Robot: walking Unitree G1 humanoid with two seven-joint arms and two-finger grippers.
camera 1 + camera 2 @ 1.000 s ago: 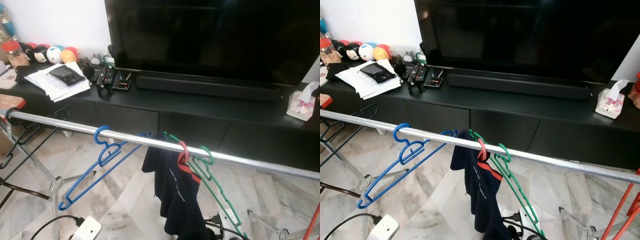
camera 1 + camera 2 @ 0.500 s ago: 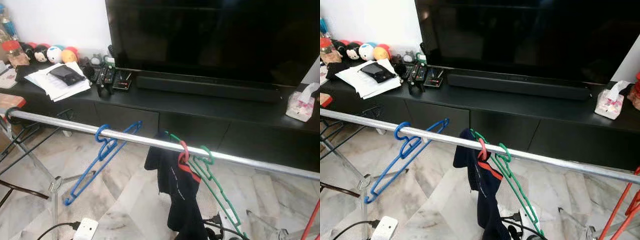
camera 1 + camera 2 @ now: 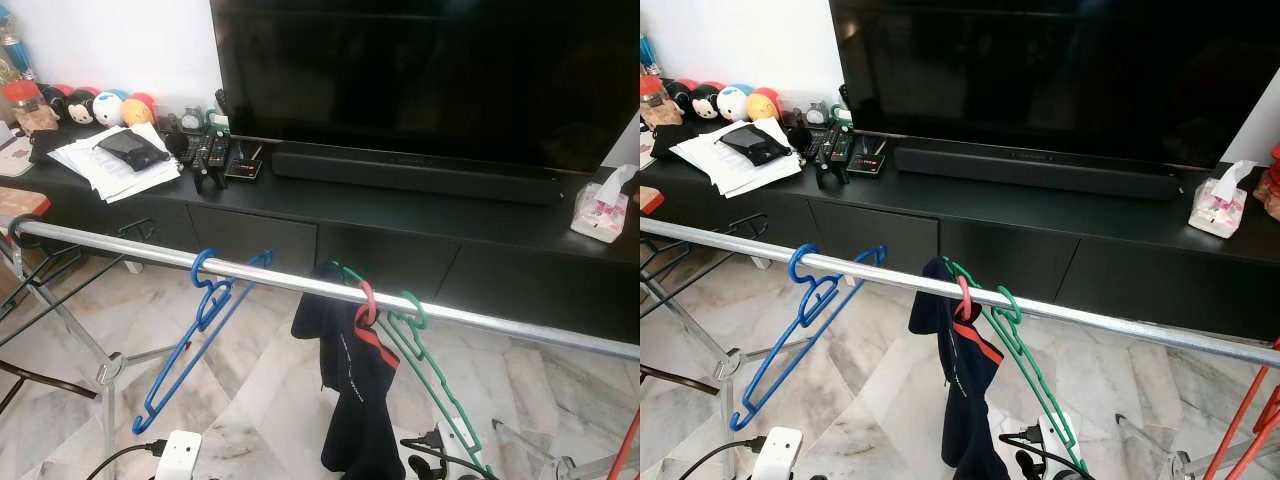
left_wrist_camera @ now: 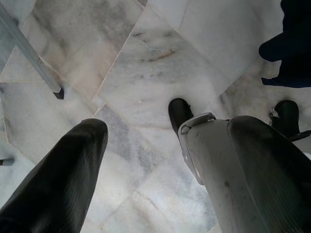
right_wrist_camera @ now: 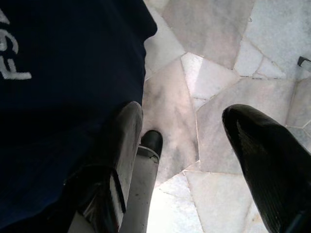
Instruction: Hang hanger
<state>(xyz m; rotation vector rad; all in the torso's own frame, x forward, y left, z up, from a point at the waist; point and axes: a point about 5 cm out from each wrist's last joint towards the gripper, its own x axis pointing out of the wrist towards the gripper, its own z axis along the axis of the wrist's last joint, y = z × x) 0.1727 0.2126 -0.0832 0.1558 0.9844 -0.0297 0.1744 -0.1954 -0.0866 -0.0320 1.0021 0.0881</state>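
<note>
left hand (image 4: pixel 167 131) is hanging idle with its two black fingers (image 4: pixel 63 170) spread apart, pointing down at the marble floor (image 4: pixel 150 63) and pinching nothing. right hand (image 5: pixel 182 124) is likewise hanging with its fingers (image 5: pixel 265 145) spread and empty, positioned just beside the dark navy garment (image 5: pixel 63 87) above the same floor.

blue hanger (image 3: pixel 195 335) is hooking over the silver rail (image 3: pixel 270 277) toward the robot's left, its body tilting down and leftward below the rail. further along the rail, a red hanger (image 3: pixel 367 300) is carrying the navy garment, which is draping down toward the floor. a green hanger (image 3: pixel 425 370) is hooking on just beside the red one, its body slanting down to the right. black hangers (image 3: pixel 40 265) are sitting at the far left end of the rail.

behind the rail, a long black surface (image 3: pixel 400 205) is carrying a large television (image 3: pixel 430 80), a soundbar (image 3: pixel 415 175), remote controls (image 3: pixel 210 152), a stack of papers (image 3: pixel 115 165) with a dark device on top, round toy figures (image 3: pixel 95 107) and a tissue box (image 3: pixel 603 210). the robot's white grippers with cables are hanging above the floor near the rail's stand (image 3: pixel 75 335)
</note>
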